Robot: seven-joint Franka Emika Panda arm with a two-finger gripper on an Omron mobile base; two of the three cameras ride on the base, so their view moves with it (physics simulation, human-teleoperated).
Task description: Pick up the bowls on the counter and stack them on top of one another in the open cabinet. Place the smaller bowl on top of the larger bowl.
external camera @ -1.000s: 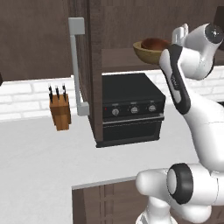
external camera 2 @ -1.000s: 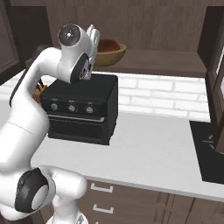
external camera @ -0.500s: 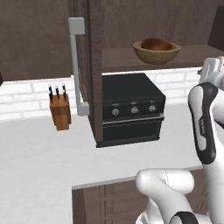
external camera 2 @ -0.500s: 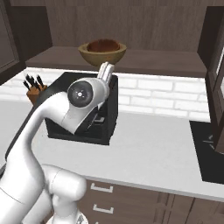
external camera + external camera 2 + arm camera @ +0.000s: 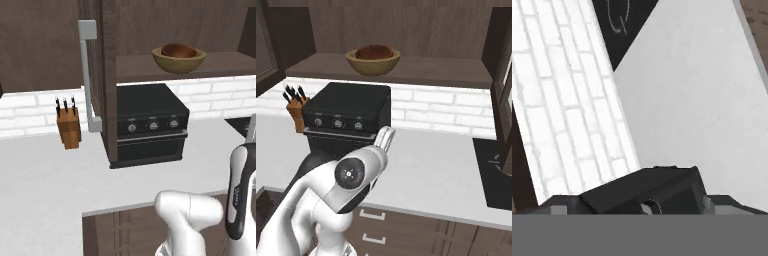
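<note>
The smaller reddish-brown bowl sits nested inside the larger light tan bowl. Both rest on the shelf of the open cabinet, above the oven. My gripper hangs low over the counter, well below and away from the bowls. It points toward the oven and brick wall. Its fingertips sit wide apart at the bottom of the hand view, open with nothing between them.
A black oven stands on the counter under the shelf. A knife block is to its left. The cabinet door with a grey bar handle juts out. A black cooktop lies at the right.
My arm has drawn back from the shelf and swung down to counter height. The stacked bowls stayed on the shelf.
</note>
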